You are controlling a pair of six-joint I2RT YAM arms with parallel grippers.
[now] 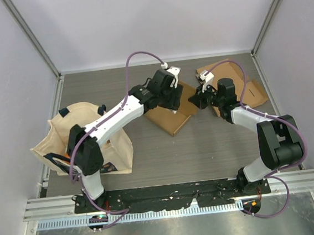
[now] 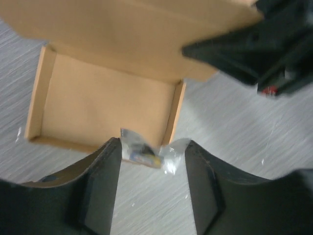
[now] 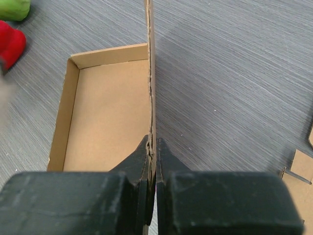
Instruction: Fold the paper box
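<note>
The brown paper box lies at the table's middle as an open tray with its lid raised. Seen edge-on in the right wrist view, the lid flap stands upright beside the tray, and my right gripper is shut on its lower edge. My left gripper hovers over the tray's near right corner with its jaws apart. A small clear plastic packet spans the gap between its fingertips, blurred. In the top view both grippers meet at the box.
A flat cardboard sheet lies at the back right. A cream cloth bag sits at the left by the left arm. Blurred red and green shapes show at the top left of the right wrist view.
</note>
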